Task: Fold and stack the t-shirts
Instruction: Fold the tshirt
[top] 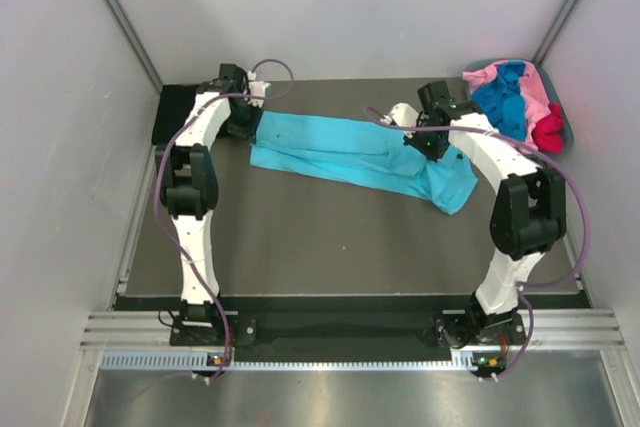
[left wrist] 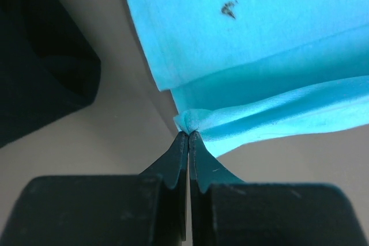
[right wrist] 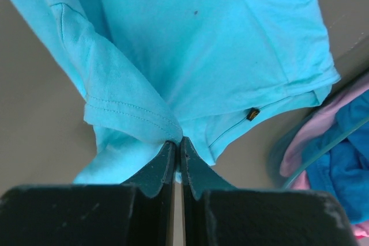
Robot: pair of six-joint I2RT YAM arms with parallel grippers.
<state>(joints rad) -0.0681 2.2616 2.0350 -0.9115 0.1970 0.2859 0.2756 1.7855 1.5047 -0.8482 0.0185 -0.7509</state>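
Grip is set at both ends: the left hand point(left wrist: 188, 135) and the right hand point(right wrist: 177, 140) each pinch an edge of the soft light-turquoise cloth t-shirt point(top: 340, 152). It lies as a long, partly folded band across the far part of the dark surface point(top: 330, 237). I judge the task early: a black cloth shirt point(top: 175, 115) lies at the far-left corner, while the pink shirt point(top: 535, 82), royal blue shirt point(top: 505, 102) and red shirt point(top: 547, 133) are heaped unfolded in the grey-blue plastic tub point(top: 567, 127).

A dark grey table point(top: 300, 247) is enclosed on three sides by plain pale walls point(top: 60, 147), with metal struts point(top: 118, 17) set in the far corners. Bare matte tabletop is seen left of the left fingers point(left wrist: 179, 156) and of the right fingers point(right wrist: 164, 162). An aluminium rail point(top: 340, 330) is fixed along the near edge. Soft, even light is cast.
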